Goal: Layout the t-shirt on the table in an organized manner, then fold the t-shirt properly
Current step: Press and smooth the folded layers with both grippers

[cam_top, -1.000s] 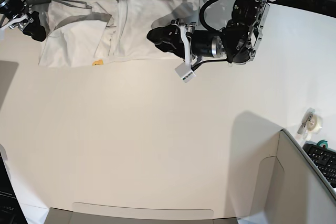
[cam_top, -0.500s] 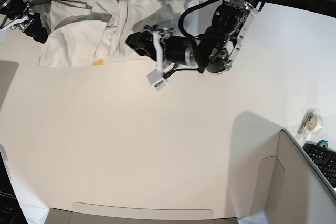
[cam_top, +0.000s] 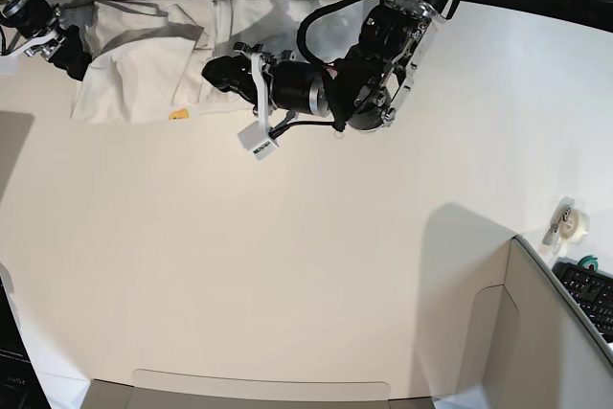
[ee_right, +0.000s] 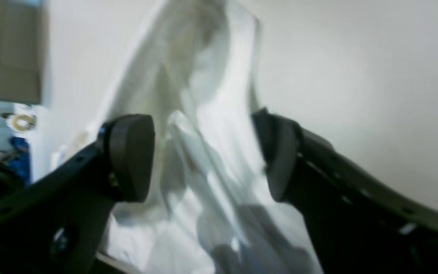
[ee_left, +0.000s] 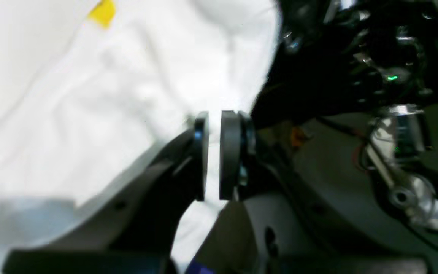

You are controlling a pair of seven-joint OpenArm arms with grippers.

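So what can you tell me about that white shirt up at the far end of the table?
The t-shirt is white cloth, crumpled and partly folded over itself, lying along the far edge of the table. A small yellow-orange bit of print peeks out at its near hem. The left tool has its jaws nearly together above it; the right tool hangs open at its other end.

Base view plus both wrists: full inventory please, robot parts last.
t-shirt: 1, white, crumpled at the table's far edge; small yellow patch at its near hem
table: 1, off-white, fills most of the base view
tape roll: 1, pale, on the table at the base view's right edge
cardboard box: 1, grey, near right corner
keyboard: 1, black, beyond the box
left tool: 1, black, nearly shut, nothing in the gap
right tool: 1, black, open, over the t-shirt
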